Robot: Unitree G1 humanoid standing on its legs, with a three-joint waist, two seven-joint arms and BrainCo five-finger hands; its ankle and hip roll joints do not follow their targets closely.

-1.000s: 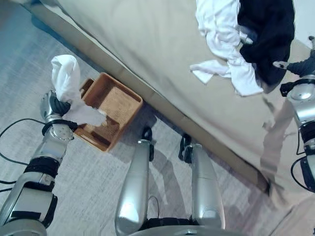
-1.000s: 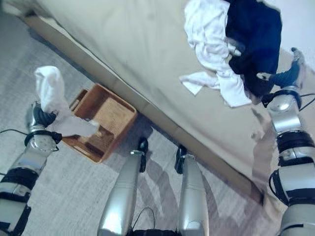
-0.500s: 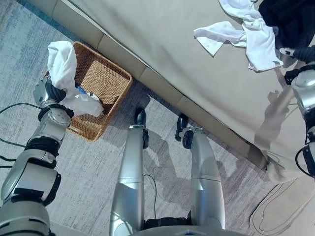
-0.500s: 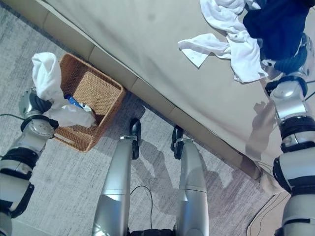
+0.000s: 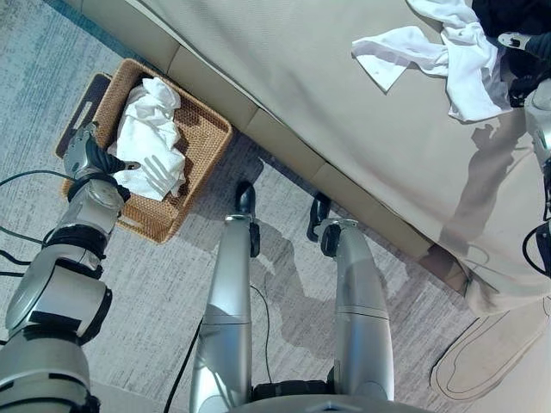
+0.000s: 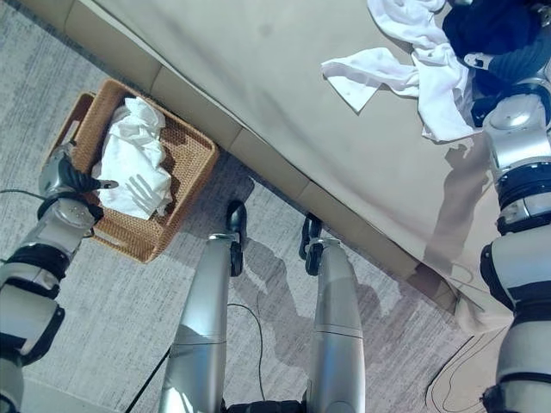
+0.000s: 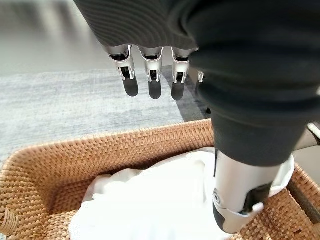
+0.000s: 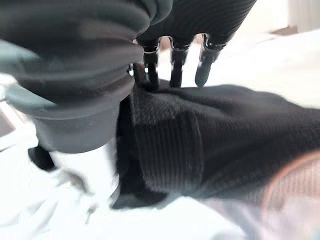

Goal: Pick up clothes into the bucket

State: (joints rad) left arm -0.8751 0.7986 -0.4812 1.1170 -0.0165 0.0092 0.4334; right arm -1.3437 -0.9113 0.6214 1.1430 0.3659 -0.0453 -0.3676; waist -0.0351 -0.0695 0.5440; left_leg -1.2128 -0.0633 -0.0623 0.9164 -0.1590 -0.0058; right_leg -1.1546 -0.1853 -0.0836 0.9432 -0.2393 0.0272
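The left robot hand (image 7: 150,75) hangs over the basket (image 5: 200,129) with fingers straight and empty, a white garment (image 5: 146,138) lying in the basket just below it. The remaining clothes (image 5: 456,52) lie on the bed (image 5: 284,77) far from that hand. They are right at the right robot hand (image 8: 172,60), whose relaxed fingers hover over a dark garment (image 8: 225,135), so the right arm looks better placed for the next pickup.

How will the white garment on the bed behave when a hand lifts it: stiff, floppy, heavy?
The white garment is probably floppy: it lies crumpled in soft folds on the bed. It seems light thin cloth, so a flap would likely hang and trail. It touches the dark garment, so it might drag that along.
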